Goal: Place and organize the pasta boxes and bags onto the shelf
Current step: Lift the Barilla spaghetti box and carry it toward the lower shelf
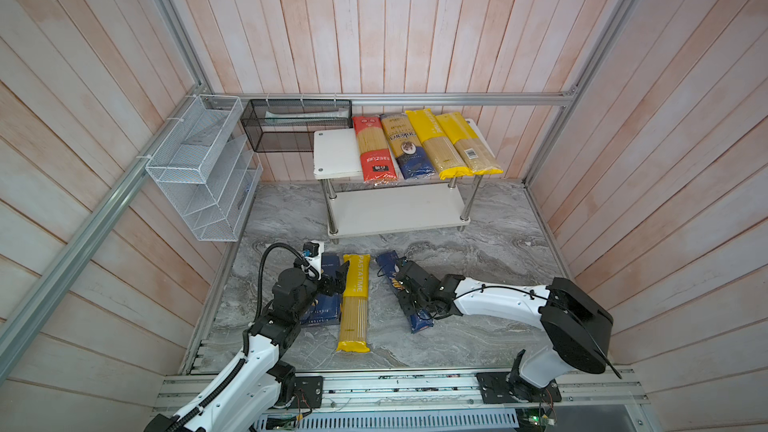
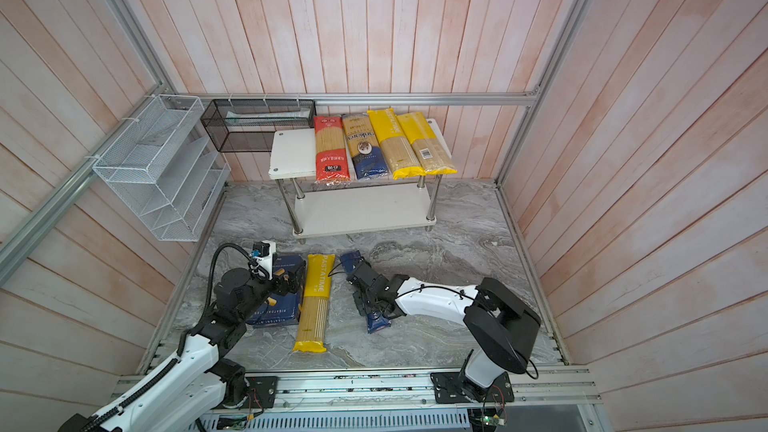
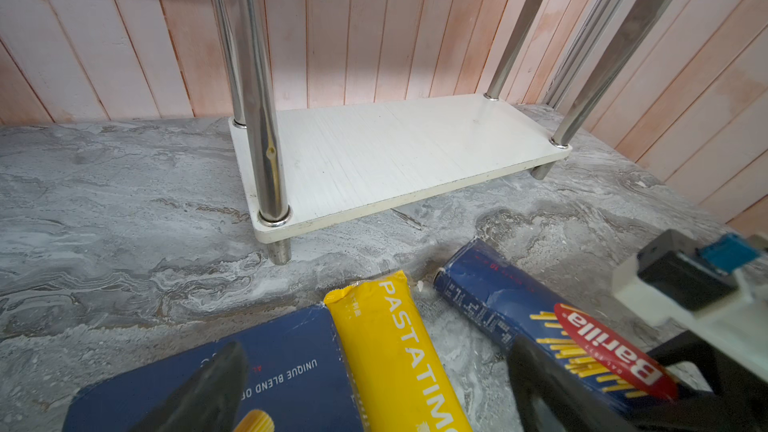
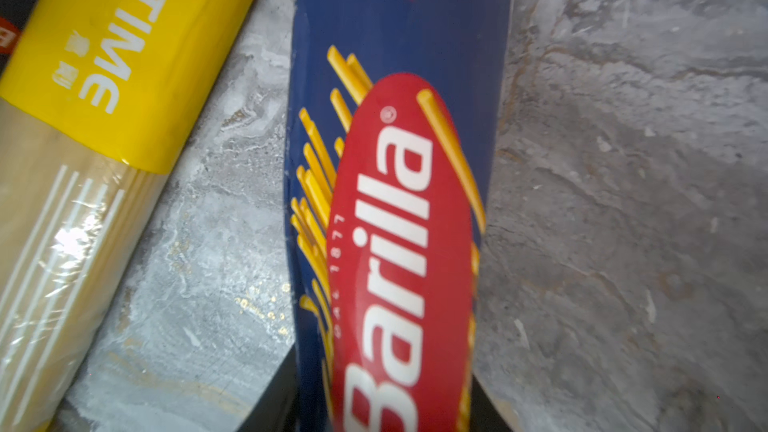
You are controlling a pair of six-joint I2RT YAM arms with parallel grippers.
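The shelf (image 1: 332, 151) stands at the back, its top board carrying several spaghetti bags (image 1: 434, 143) side by side and its lower board (image 3: 395, 151) bare. On the marble floor lie the wide Barilla box (image 1: 321, 314), a yellow-ended bag (image 1: 354, 301) and the narrow Barilla box (image 1: 386, 263). My left gripper (image 1: 337, 280) hovers open, one finger over the wide box (image 3: 291, 367), with the yellow bag (image 3: 399, 347) between the fingers. My right gripper (image 1: 401, 284) is shut on the narrow box (image 4: 399, 35), a finger pressed against each long side.
A white wire mesh rack (image 1: 199, 168) hangs on the left wall, with a black mesh basket (image 1: 291, 126) beside the shelf's top board. Wooden walls close in three sides. An aluminium rail (image 1: 415, 384) carrying both arm bases runs along the front.
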